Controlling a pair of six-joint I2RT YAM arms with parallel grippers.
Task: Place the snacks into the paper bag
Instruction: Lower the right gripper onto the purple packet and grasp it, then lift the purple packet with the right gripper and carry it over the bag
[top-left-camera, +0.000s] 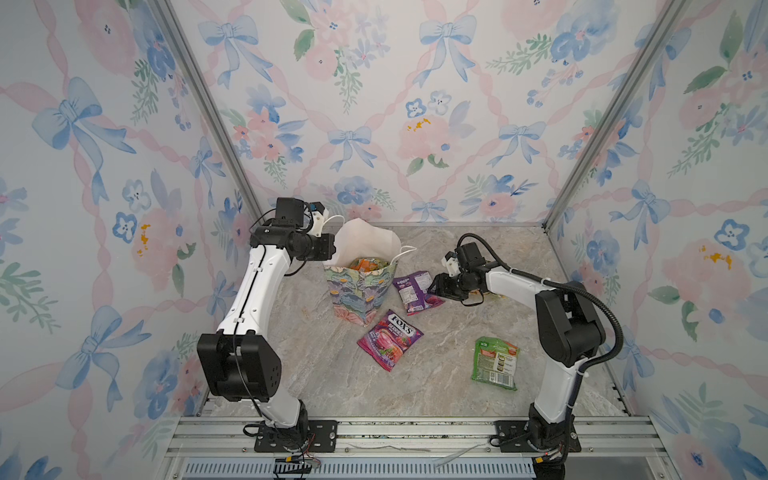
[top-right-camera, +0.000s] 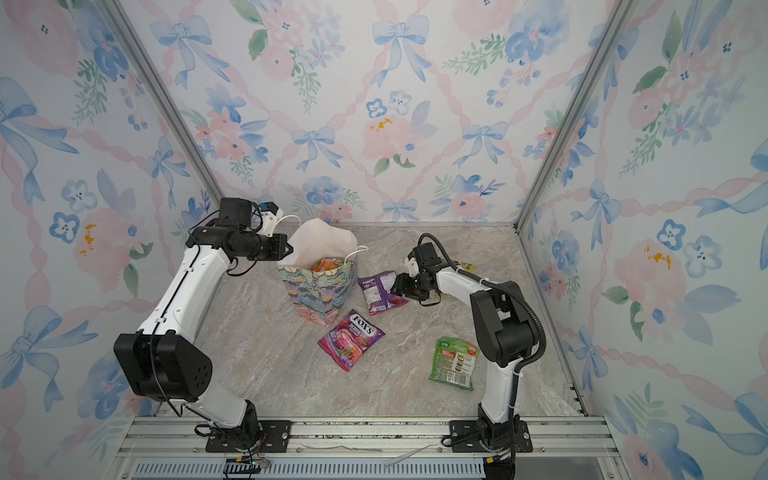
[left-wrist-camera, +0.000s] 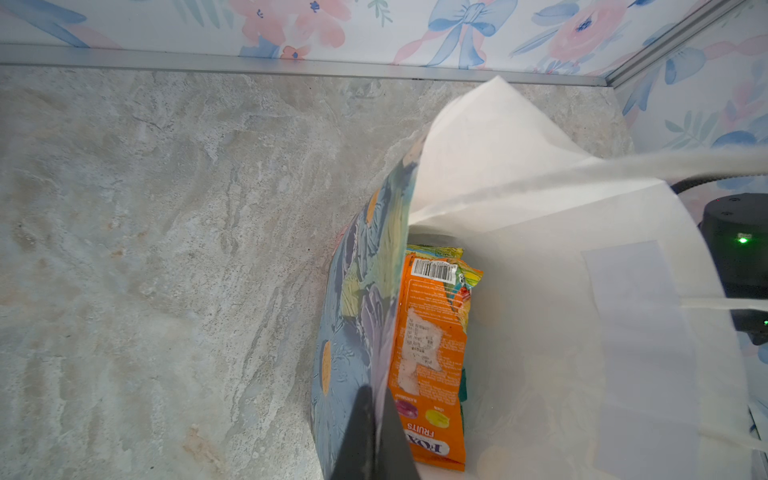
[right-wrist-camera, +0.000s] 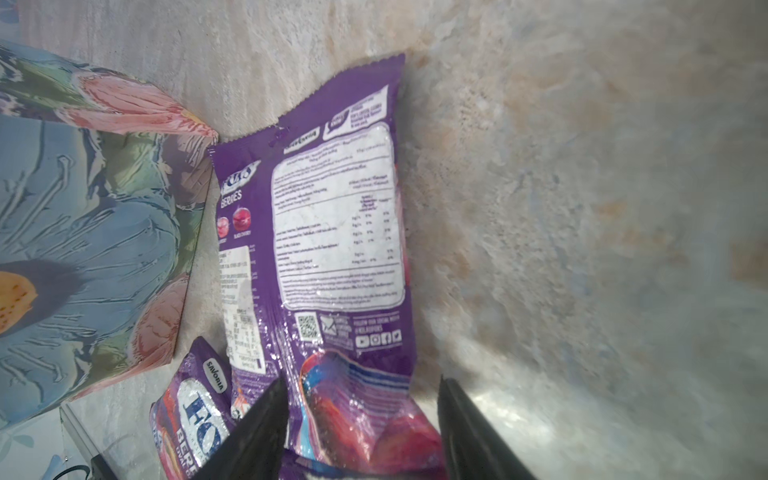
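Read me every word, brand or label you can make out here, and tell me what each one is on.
"FOX'S": face-up purple packet.
"BERRIES": that packet, also the face-down purple packet.
"SAVORIA": face-up purple packet.
"FRUITS", "FOX" cut off: orange packet in the bag.
Fine print, barcode numbers, green packet: too small or blurred.

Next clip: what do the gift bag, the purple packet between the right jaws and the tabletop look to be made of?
The gift bag looks like matte paper: crisp folds, plain white inside, textured painted flowers outside. The purple packet seems thin glossy plastic film: glare, wrinkles, a serrated end seal. The tabletop has marble-like grey-tan veining and soft sheen; stone or printed laminate, cannot tell.
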